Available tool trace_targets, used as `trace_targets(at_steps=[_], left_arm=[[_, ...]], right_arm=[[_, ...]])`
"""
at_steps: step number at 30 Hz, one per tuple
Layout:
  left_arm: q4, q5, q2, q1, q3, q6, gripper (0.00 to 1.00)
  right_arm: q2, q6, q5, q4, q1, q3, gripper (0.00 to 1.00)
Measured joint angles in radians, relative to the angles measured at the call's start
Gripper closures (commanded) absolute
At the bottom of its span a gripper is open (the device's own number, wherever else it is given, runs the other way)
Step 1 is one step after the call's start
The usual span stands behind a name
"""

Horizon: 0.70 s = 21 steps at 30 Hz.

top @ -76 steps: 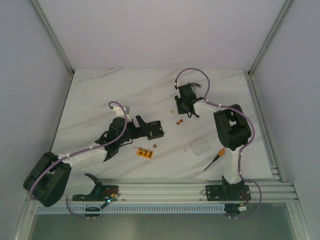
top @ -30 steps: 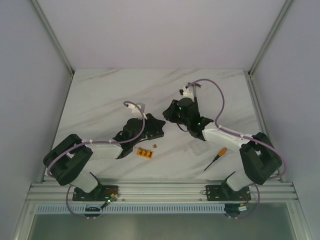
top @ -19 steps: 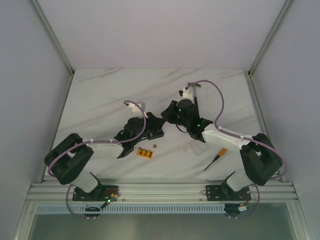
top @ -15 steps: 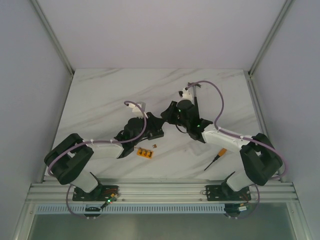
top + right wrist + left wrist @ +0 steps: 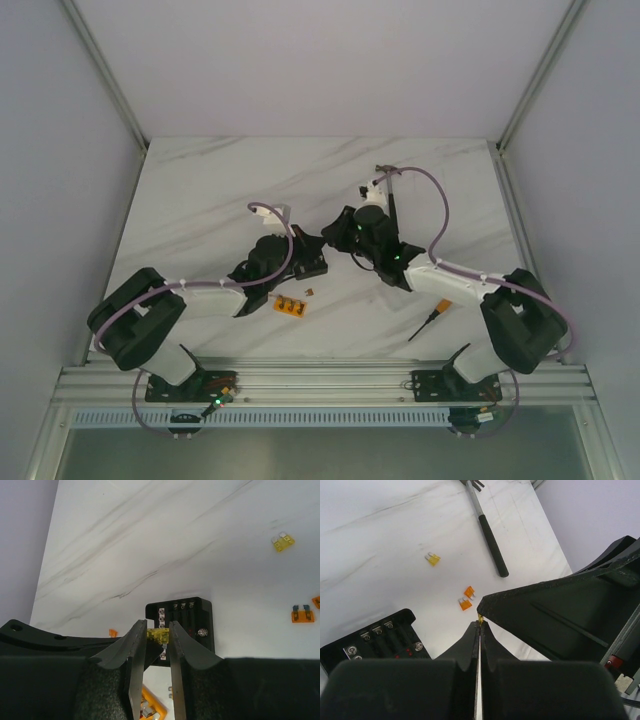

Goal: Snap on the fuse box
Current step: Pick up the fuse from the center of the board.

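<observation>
Right gripper point(image 5: 156, 630) pinches a yellow fuse point(image 5: 157, 635) at the black fuse box point(image 5: 200, 614); left gripper point(image 5: 480, 626), closed on the same fuse, holds it too.

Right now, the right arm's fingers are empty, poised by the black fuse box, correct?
Not empty. The right wrist view shows the right arm's fingers pinching a small yellow fuse; they are indeed poised by the black fuse box.
</observation>
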<state>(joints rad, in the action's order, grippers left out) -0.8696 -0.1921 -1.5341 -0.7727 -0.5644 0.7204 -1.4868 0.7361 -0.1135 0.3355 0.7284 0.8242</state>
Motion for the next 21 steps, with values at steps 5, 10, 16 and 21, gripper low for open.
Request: trace_targets(at_steps=[5,10,16,21], left_arm=[[0.003,0.008,0.026,0.0,0.001,-0.019,1.0],[0.018,0.098,0.061,0.024,0.001,-0.081,1.0],[0.051,0.294,0.107,0.119,0.002,-0.151,1.0],[0.063,0.491,0.192,0.176,0.002,-0.204,1.0]], right_arm=[[0.024,-0.008,-0.003,0.013,0.005,-0.01,0.58],[0.106,-0.11,0.04,0.006,-0.009,-0.035,0.5],[0.246,-0.318,0.221,-0.028,-0.136,-0.041,0.48],[0.296,-0.471,0.47,-0.058,-0.243,-0.034,0.48]])
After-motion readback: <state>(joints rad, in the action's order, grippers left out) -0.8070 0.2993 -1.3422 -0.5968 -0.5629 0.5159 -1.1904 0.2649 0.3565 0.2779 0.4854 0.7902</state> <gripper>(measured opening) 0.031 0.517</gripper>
